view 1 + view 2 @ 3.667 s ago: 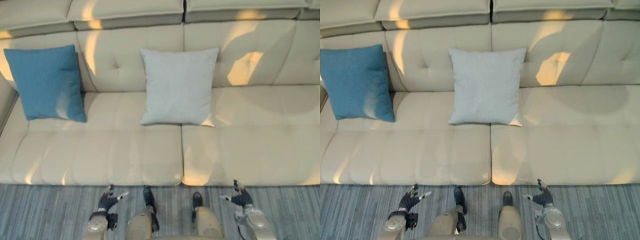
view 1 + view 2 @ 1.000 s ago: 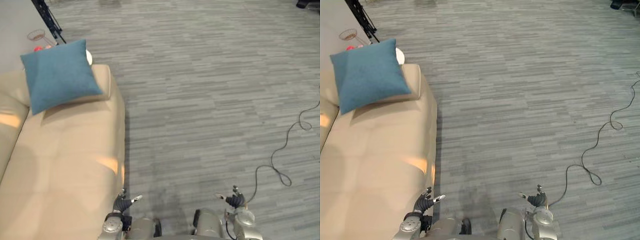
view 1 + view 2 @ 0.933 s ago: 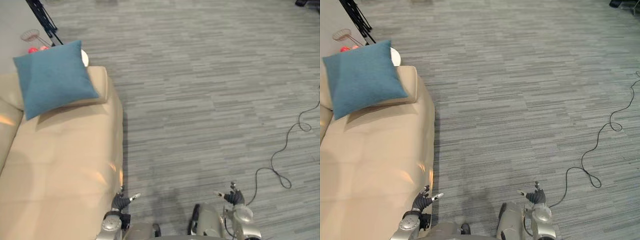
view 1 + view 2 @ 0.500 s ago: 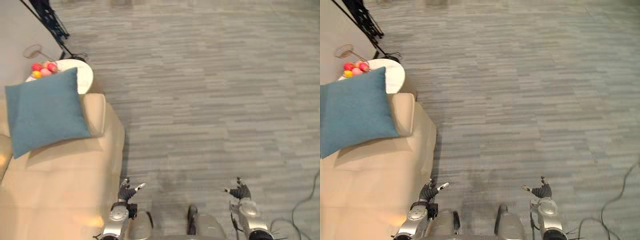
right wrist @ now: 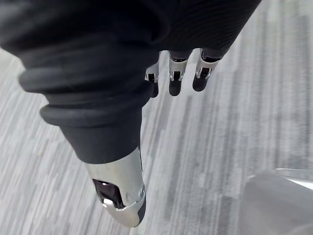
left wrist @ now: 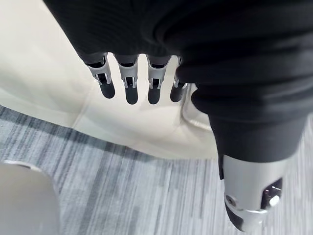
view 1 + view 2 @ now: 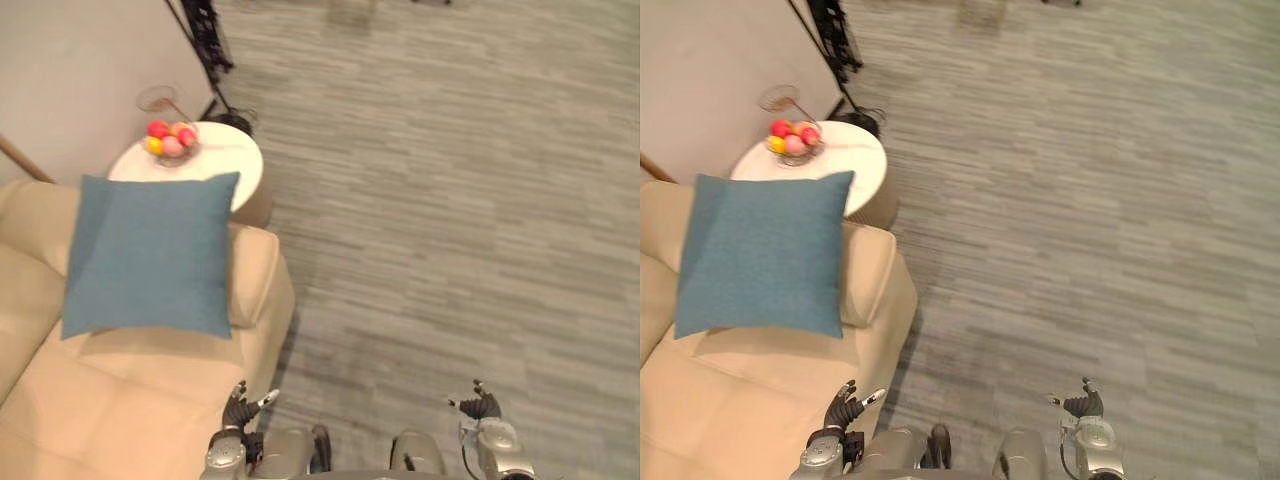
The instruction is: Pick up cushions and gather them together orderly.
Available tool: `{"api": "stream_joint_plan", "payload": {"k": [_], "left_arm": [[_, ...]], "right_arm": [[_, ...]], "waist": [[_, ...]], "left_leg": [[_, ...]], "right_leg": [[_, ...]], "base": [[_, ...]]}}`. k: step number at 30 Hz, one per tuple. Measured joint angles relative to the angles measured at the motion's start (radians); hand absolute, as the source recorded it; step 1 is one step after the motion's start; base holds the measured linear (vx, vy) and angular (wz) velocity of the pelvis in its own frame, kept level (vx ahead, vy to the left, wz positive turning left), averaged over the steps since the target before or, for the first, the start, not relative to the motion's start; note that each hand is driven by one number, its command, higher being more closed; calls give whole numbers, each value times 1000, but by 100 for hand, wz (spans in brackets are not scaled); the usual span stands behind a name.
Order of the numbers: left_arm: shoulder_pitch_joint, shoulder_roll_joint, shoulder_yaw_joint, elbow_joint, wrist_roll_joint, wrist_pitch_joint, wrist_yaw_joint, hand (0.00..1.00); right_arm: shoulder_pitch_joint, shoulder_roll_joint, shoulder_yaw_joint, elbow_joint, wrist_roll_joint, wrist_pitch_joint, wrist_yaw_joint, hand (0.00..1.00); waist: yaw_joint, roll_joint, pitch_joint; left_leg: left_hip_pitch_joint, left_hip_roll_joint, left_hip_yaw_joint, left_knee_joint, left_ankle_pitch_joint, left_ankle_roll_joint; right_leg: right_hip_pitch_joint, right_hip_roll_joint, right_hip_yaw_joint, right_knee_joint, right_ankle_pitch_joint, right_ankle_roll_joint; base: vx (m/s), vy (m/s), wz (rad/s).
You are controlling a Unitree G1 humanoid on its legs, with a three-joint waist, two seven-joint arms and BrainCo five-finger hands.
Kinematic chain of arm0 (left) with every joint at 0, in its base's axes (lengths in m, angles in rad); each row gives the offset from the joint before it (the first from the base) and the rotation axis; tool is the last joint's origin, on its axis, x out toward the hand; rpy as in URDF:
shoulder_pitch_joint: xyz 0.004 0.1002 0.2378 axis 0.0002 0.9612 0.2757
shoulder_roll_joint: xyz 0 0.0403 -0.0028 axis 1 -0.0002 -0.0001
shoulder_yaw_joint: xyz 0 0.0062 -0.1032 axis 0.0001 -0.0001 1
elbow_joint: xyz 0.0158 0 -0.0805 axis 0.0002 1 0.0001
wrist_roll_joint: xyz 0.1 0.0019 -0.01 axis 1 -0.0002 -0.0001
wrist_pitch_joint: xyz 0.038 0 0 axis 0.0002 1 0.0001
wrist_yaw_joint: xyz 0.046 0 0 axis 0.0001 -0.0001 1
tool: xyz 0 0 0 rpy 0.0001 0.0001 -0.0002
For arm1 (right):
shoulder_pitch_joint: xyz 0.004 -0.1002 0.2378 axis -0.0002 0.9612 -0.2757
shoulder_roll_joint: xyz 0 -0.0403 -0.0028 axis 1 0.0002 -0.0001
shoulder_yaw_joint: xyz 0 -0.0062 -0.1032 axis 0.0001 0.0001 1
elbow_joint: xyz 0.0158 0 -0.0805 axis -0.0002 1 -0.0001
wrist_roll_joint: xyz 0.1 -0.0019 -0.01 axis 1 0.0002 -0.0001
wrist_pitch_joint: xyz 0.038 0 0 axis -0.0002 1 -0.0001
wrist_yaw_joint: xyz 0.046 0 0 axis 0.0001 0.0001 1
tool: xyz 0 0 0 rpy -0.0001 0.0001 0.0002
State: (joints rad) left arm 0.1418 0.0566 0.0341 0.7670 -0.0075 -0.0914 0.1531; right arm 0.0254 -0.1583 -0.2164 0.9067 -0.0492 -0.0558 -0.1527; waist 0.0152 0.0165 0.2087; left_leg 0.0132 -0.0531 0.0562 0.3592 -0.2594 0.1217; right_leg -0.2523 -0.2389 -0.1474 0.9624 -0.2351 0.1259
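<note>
One square blue fabric cushion (image 7: 150, 255) leans upright against the padded arm (image 7: 256, 285) of the beige leather sofa (image 7: 90, 410). It is well ahead of the left robot hand (image 7: 240, 407) and apart from it, and its lower edge sits on the seat.

The left robot hand hangs low by the near corner of the sofa, empty, with its fingers (image 6: 128, 90) straight and loosely spread. Its wrist view shows them above the line where the sofa's pale side meets the grey striped carpet (image 7: 450, 200).

The right robot hand (image 7: 482, 406) hangs at the same height, well away from the left one and from the sofa. It is over bare carpet, and its fingers (image 5: 175, 81) are likewise extended and grasp nothing.

Farther from the left robot hand than the cushion, just past the sofa arm, stands a small round white side table (image 7: 238, 165). On it is a wire bowl (image 7: 170, 142) of red, yellow and pink round pieces, possibly fruit, though they are too small to tell. A black stand (image 7: 205, 35) rises beyond the table, near the pale wall.
</note>
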Motion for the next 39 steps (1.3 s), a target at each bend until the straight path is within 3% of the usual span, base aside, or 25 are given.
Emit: {"api": "stream_joint_plan", "payload": {"k": [1, 4, 5, 6, 7, 9, 11, 12, 13, 14, 16, 17, 18, 21, 24, 26, 28, 29, 30, 32, 34, 36, 37, 38, 39], "left_arm": [[-10, 1, 3, -1, 0, 0, 0, 0], [-48, -14, 15, 1, 0, -2, 1, 0], [-55, -19, 17, -2, 1, -6, 1, 0], [-56, -19, 18, -1, 1, -6, 1, 0], [-51, -57, 26, 5, 0, -4, 1, 0], [-44, -80, 26, 5, 0, -5, 1, 0], [-48, -96, 26, 4, -3, -4, 0, 0], [-52, -97, 26, -2, -4, -4, 0, 0], [-55, -94, 25, -16, -12, -4, -1, 0], [-53, -92, 20, -30, -22, -4, -1, 0], [-54, -87, 3, -32, -23, -5, -1, 0], [-52, -82, -7, -31, -22, -5, -1, 0], [-51, -63, -16, -20, -22, -3, -1, 0], [-34, 9, -29, -3, -22, 0, -1, 0], [-3, 28, -28, 18, -22, 1, 0, 0], [-3, 20, -40, 40, -22, 0, -2, 0], [-3, 28, -71, 54, -22, 0, -4, 0], [-8, 31, -69, 53, -21, 0, -3, 0], [-4, 35, -66, 48, -21, 0, -1, 0], [-8, 42, -60, 47, -21, 0, 1, 0], [-11, 48, -56, 48, -21, 0, 1, 0], [-12, 45, -39, 46, -21, 0, 0, 0], [-21, 25, -39, 50, -21, 1, 0, 0], [-26, 5, -39, 44, -21, -1, 0, 0], [-26, 1, -39, 40, -21, -1, 0, 0]], "right_arm": [[10, 7, -1, -29, 0, 0, 3, 0], [51, 25, -3, -79, 5, -5, 4, 0], [72, 37, -13, -79, 8, -4, 3, 0], [80, 43, -16, -78, 8, -2, 3, 0], [81, 45, -24, -71, 9, 4, 4, 0], [72, 50, -23, -119, 10, 1, 4, 0], [72, 64, -24, -138, 15, -6, 4, 0], [72, 75, -24, -144, 23, -6, 3, 0], [77, 89, -24, -153, 44, -9, 3, 0], [80, 94, -24, -156, 51, -11, 3, 0], [83, 91, -37, -153, 58, -13, 3, 0], [82, 76, -48, -146, 66, -15, 3, 0], [77, 80, -51, -127, 80, -14, 3, 0], [58, 91, -54, -48, 87, -6, 3, 0], [58, 70, -64, -20, 83, -5, 2, 0], [67, 57, -91, -6, 75, -3, 2, 0], [81, 55, -89, -6, 72, 0, 3, 0], [88, 59, -85, -6, 71, 2, 3, 0], [93, 69, -82, -9, 67, 2, 4, 0], [91, 83, -79, -16, 55, 2, 4, 0], [98, 83, -82, -32, 50, 0, 3, 0], [117, 75, -84, -34, 49, 0, 1, 0], [125, 67, -97, -33, 49, 3, 0, 0], [131, 70, -122, -62, 47, 9, -2, 0], [130, 71, -124, -78, 46, 10, -2, 0]], "waist": [[2, 1, -1], [-9, 1, -4], [-6, -16, -10], [-6, -23, -9], [11, 21, -20], [5, 16, -20], [2, 24, -23], [2, 15, -17], [6, 8, -15], [16, -6, -18], [30, -10, -23], [27, 13, -36], [26, 14, -45], [29, -21, -45], [23, -30, -44], [1, -46, -40], [-21, -48, -40], [-26, -48, -40], [-30, -38, -43], [-26, -49, -40], [-29, -65, -43], [-31, -90, -58], [-34, -89, -59], [-25, -59, -66], [-22, -50, -66]], "left_leg": [[19, 0, -37, -6, 0, 0], [47, 10, -162, 5, -14, -25], [60, 14, -183, 27, -59, -100], [66, 16, -194, 41, -82, -124], [56, 69, -219, 66, -99, -148], [29, 96, -220, 124, -77, -184], [-26, 146, -165, 228, -42, -242], [-68, 192, -96, 297, -15, -263], [-113, 265, 45, 367, -31, -233], [-142, 296, 143, 371, -43, -210], [-168, 306, 252, 291, -38, -204], [-199, 314, 315, 185, 57, -163], [-187, 301, 342, 144, 50, -156], [-156, 227, 348, 23, 80, -136], [-102, 161, 354, -29, 77, -128], [-71, 102, 332, -64, 53, -114], [-51, 79, 297, -59, 46, -103], [-39, 82, 275, -53, 40, -99], [-28, 97, 256, -44, 33, -94], [-30, 115, 236, -37, 27, -95], [-36, 127, 198, -36, 28, -99], [-48, 119, 173, -18, 16, -137], [-48, 126, 142, 9, 1, -154], [-48, 147, 140, 7, -5, -169], [-49, 155, 139, 7, -5, -173]], "right_leg": [[-30, 21, 7, -66, -13, -18], [-82, 122, 192, -431, 13, -6], [-64, 130, 259, -587, 103, -7], [-56, 127, 267, -588, 210, 13], [-51, 146, 220, -505, 148, -17], [-36, 124, 140, -438, 63, -40], [20, 112, 44, -446, 38, -65], [64, 110, -2, -472, 31, -77], [138, 109, -63, -521, 24, -89], [173, 97, -104, -551, 24, -89], [196, 79, -143, -570, 25, -87], [199, 86, -176, -576, 23, -74], [198, 85, -180, -584, 16, -61], [199, 62, -145, -624, 26, -43], [206, 5, -123, -569, -7, -11], [192, -67, -115, -450, -40, 16], [128, -93, -36, -258, 7, 8], [89, -84, 10, -173, 63, -2], [42, -42, 79, -107, 60, 2], [0, 27, 155, -161, -7, 0], [-24, 109, 218, -313, -22, 1], [-4, 132, 257, -488, 25, -12], [13, 134, 234, -474, 63, -41], [15, 153, 223, -477, 52, -52], [13, 159, 220, -477, 51, -56]], "base": [[559, -154, 155], [512, -268, 176], [366, -268, 147], [428, -347, 167], [382, -343, 113], [390, -382, 136], [243, -260, 140], [192, -230, 144], [185, -220, 154], [160, -175, 127], [61, -31, 84], [73, 24, 91], [80, 37, 88], [61, 74, 45], [17, 81, 2], [-21, 46, 43], [21, 54, 63], [95, 29, 48], [101, -8, 43], [81, -68, 34], [110, -141, 50], [154, -173, 62], [208, -179, 47], [249, -202, 32], [205, -117, 1]]}}
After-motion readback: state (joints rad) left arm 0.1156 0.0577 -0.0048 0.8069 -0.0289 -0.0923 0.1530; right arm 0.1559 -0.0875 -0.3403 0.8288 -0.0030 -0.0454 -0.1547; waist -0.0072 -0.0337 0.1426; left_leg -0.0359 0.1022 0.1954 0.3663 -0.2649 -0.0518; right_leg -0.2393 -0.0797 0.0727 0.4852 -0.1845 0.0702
